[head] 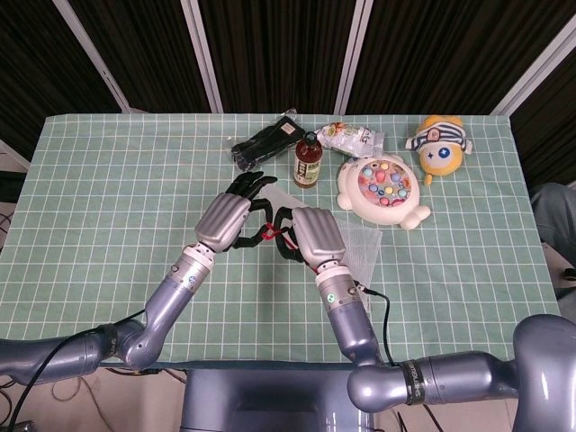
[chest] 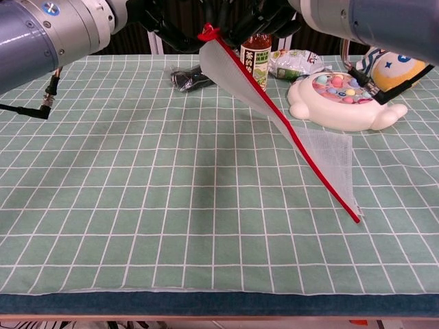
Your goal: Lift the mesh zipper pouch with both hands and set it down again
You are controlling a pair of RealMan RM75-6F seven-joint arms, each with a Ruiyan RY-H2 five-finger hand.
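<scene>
The mesh zipper pouch (chest: 322, 159) is white netting with a red zipper edge. It hangs steeply from its raised upper end (chest: 208, 33) down to a low corner near the cloth at the right. Whether that corner touches the table I cannot tell. My left hand (head: 229, 218) and right hand (head: 316, 236) meet over the table's middle, and both grip the pouch's red top end between them. In the head view only a strip of the pouch (head: 364, 247) shows beside the right hand. At the top edge of the chest view, the left hand (chest: 161, 19) and right hand (chest: 269, 16) are partly cut off.
Along the far side stand a brown bottle (head: 308, 162), black gloves (head: 264, 142), a snack packet (head: 353, 137), a white fishing-game toy (head: 382, 191) and a striped plush (head: 439, 146). The green checked tablecloth (chest: 137, 192) covers the table.
</scene>
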